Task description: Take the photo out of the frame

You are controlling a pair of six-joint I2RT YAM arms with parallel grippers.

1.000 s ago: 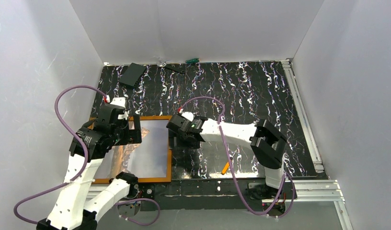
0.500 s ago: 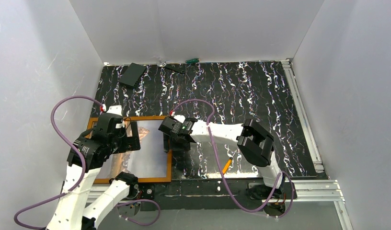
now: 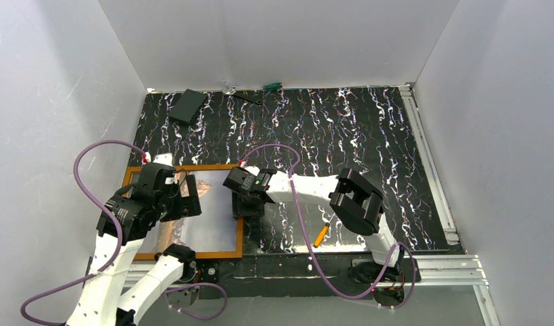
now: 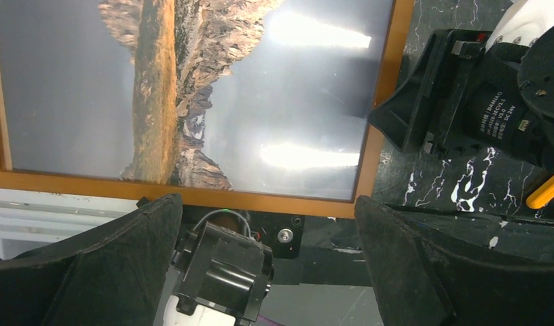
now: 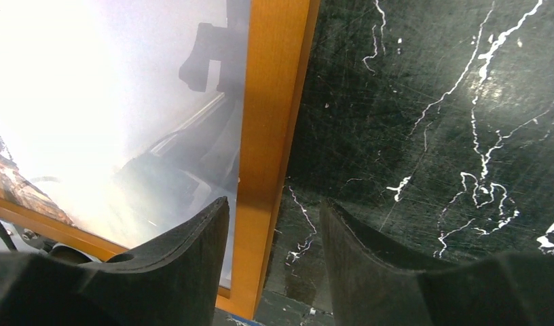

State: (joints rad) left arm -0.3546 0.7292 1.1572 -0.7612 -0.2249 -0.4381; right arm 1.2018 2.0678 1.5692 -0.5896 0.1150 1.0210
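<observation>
The frame [image 3: 240,238] lies flat at the near left of the table [image 3: 342,136], and the photo [image 4: 294,102] sits inside it face up, with all the rails in view closed around it and bright glare across its grey sky. The table top is black with white marble-like veins, shut in by plain white walls [image 3: 294,41] on three sides, and a metal track [image 3: 430,163] runs along its right edge. A flat black box [image 3: 188,105] lies at the far left, a green-handled tool [image 3: 273,85] lies against the far wall, and an orange pen [image 3: 320,236] lies near the front edge, right of the frame. The mountain's waterline runs from near to far, so the picture is turned sideways to the arms. The frame looks a little longer from left to right, though the slanted view leaves that unsure. The left claw [image 4: 264,204] hangs above the photo spread wide, holding nothing. The right claw [image 5: 273,204] is about half open astride the frame's right rail, with one finger over the photo and one over the table, and a gap shows on both sides of the rail.
</observation>
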